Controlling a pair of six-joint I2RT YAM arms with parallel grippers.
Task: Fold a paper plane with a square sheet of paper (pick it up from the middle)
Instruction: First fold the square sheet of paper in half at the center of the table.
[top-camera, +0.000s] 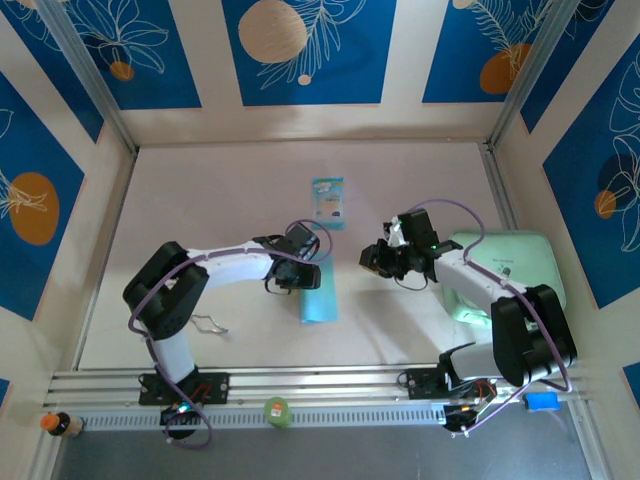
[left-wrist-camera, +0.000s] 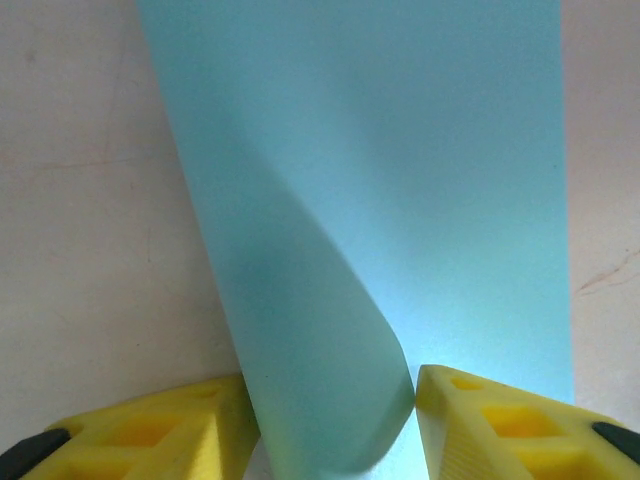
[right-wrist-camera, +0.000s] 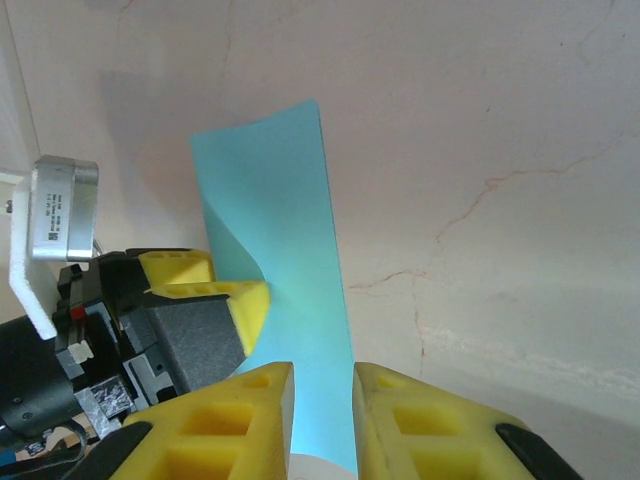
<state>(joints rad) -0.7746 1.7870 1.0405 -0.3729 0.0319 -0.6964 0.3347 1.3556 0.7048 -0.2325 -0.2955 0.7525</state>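
The light-blue square sheet of paper (top-camera: 320, 305) lies on the table in front of the arms as a narrow strip, with one side lifted and curled over. My left gripper (top-camera: 300, 275) sits at the sheet's far end, half open around that curled flap (left-wrist-camera: 320, 380), which bulges between the yellow fingers (left-wrist-camera: 480, 420). In the right wrist view the sheet (right-wrist-camera: 290, 220) runs away from me, and the left gripper (right-wrist-camera: 225, 290) is part open around its left edge. My right gripper (top-camera: 372, 258) hovers to the right of the sheet, apart from it, open (right-wrist-camera: 322, 385) with nothing between its fingers.
A small teal-and-white packet (top-camera: 328, 202) lies further back in the middle. A pale green rounded pad (top-camera: 505, 275) sits under the right arm. A thin wire loop (top-camera: 208, 323) lies near the left base. A green roll (top-camera: 276, 410) rests on the front rail.
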